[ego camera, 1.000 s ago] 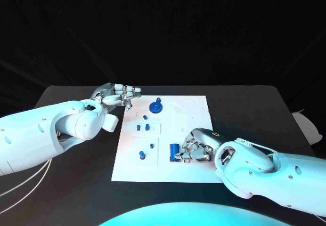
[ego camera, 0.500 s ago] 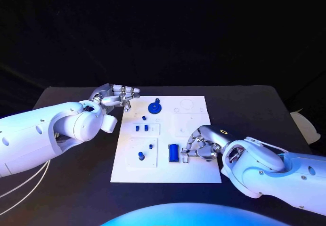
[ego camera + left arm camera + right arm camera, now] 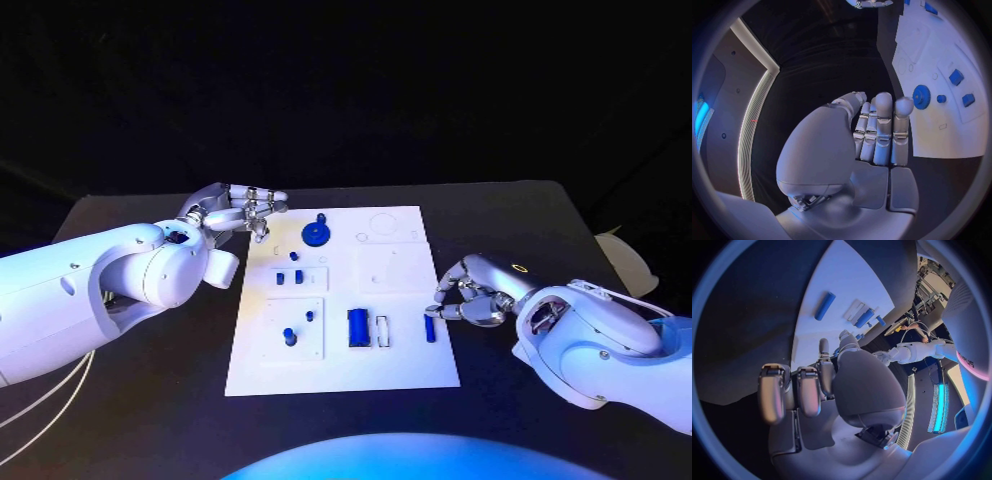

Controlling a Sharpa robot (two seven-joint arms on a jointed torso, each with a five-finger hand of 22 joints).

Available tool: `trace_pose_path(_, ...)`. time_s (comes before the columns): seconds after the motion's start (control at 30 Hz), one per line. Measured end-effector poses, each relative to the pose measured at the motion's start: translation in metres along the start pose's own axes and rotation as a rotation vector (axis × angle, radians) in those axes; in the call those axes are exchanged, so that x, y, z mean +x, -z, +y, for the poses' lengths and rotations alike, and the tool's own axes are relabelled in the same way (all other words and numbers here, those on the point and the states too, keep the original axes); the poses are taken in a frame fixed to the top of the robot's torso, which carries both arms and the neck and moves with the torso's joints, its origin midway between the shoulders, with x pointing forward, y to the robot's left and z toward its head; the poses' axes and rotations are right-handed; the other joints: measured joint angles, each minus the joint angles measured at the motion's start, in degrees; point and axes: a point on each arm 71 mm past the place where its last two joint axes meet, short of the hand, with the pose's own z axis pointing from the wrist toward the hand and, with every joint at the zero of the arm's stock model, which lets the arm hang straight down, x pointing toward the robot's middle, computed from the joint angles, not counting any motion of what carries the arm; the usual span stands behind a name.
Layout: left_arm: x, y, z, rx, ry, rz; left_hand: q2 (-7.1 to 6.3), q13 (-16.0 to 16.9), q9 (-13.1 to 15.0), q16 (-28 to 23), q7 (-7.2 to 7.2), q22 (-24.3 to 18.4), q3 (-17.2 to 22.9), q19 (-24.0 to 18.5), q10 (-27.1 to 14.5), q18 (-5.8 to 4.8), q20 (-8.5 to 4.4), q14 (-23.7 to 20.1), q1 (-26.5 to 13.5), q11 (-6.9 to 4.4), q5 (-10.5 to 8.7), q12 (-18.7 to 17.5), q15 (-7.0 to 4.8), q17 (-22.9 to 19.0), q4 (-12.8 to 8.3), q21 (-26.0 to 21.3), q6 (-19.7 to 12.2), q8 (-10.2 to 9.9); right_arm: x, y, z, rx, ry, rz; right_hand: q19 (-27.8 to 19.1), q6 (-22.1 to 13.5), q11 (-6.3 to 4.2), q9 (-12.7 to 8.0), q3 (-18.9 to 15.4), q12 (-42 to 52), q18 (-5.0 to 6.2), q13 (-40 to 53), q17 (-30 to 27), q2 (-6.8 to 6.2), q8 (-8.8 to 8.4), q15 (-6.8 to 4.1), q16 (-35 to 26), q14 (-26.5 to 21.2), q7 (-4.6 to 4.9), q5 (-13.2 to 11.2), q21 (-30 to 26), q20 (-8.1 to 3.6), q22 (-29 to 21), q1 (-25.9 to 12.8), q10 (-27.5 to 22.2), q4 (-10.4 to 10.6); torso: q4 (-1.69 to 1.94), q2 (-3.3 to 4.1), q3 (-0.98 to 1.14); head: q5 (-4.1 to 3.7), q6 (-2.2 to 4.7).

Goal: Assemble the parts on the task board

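Underneath it all, a big black table (image 3: pixel 548 220). Flat in the middle of it, the white task board (image 3: pixel 404 365), longer than wide. Coming in from one side, the fat white left arm (image 3: pixel 87 290); from the other side, the white right arm (image 3: pixel 606 340). At the far left corner of the board, the silver left hand (image 3: pixel 238 208), just off the white edge, over the black table, fingers (image 3: pixel 882 120) packed close side by side and bent in toward the thumb, holding nothing. At the right edge of the board, the silver right hand (image 3: pixel 473 292), fingers curled in, nothing in them either. On the far part of the board, near the left hand but not touching it, a round blue wheel (image 3: pixel 317 235) with a little knob at the top. On the near half of the board, a long blue block (image 3: pixel 358 328), lying flat, with a small white frame (image 3: pixel 382 330) right next to it. Just past that frame, a thin blue stick (image 3: pixel 430 328), lying flat on the board, close by the right hand's fingertips but not held. Toward the left side of the board, two tiny blue pieces (image 3: pixel 289 278) side by side in a square spot. Nearer than those, two tiny blue pegs (image 3: pixel 289 335) in another square spot.
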Motion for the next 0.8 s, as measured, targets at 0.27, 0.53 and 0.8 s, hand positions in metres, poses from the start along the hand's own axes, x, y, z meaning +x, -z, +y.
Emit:
trace_pose_path(0.27,0.002,0.0,0.0,-0.001,0.002,0.005,0.0,0.0,0.0,0.0,0.0,0.0,0.0,0.0,0.0,0.0,0.0,0.0,0.0,0.0,0.0,0.0,0.0,0.0,0.0,0.0,0.0,0.0,0.02,0.007,-0.007,0.014,0.021,0.035,-0.22,1.57,-0.07,-0.67,-1.78,0.67,0.0,0.0,-0.01,0.0,-0.92,0.0,0.07,0.0,-0.11,1.87,0.34,0.21,-0.01,0.0,0.19,1.78,-0.11,-0.09,0.0,-0.28,-0.2)
trace_pose_path(0.53,0.001,0.0,0.0,-0.001,0.003,0.006,0.0,-0.01,0.01,0.0,0.0,-0.02,0.0,0.0,0.0,0.0,0.0,0.0,0.0,0.0,0.0,0.0,0.0,0.01,0.0,0.0,0.0,0.0,0.028,0.004,-0.004,0.02,0.032,0.038,-0.22,1.86,-0.17,-0.73,-2.06,0.74,0.0,0.0,-0.01,0.27,-0.92,0.0,0.06,0.0,-0.19,2.22,0.33,0.21,-0.01,-0.31,0.28,2.06,-0.1,-0.09,-0.04,-0.34,-0.4)
trace_pose_path(0.8,0.001,0.0,0.0,-0.002,0.004,0.006,0.0,-0.01,0.01,0.0,0.0,-0.05,0.0,0.0,0.01,0.0,0.0,0.0,0.0,0.0,0.0,0.0,0.0,0.01,0.0,0.0,0.0,0.0,0.032,-0.002,-0.003,0.025,0.04,0.034,-0.22,2.15,-0.17,-0.78,-2.22,0.93,0.0,-0.01,-0.02,0.08,-0.92,-0.01,0.06,0.0,-0.29,2.22,0.33,0.21,-0.01,-0.88,0.28,2.22,-0.09,-0.08,-0.05,-0.1,-0.41)
